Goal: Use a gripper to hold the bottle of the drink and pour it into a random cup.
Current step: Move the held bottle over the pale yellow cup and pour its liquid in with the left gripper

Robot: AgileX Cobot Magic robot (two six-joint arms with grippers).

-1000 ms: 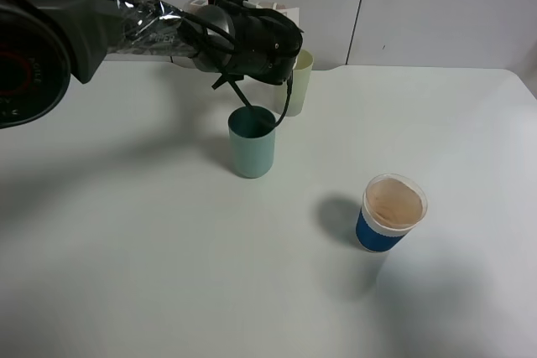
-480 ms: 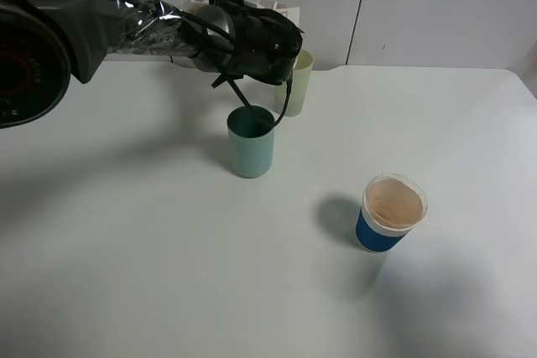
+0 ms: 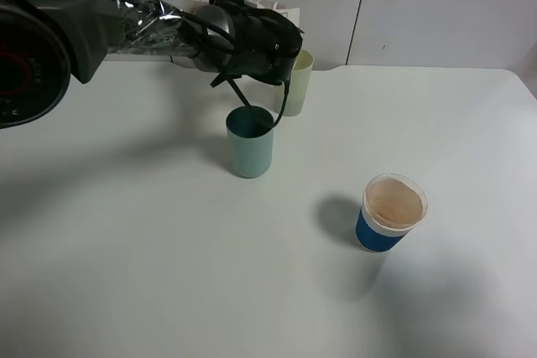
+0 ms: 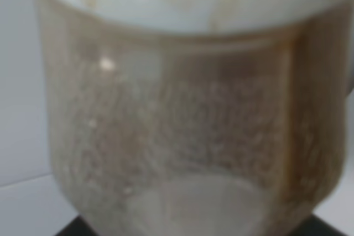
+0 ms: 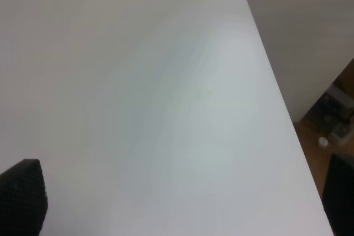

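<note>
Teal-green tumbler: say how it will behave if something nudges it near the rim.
Tall and narrowing toward its base, the teal-green tumbler would probably tip rather than slide. It looks like thin plastic, so likely light, though its contents cannot be seen. On the smooth white table, a low push would likely slide it.

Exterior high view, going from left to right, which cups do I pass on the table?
teal cup → yellow-green cup → blue cup
</note>
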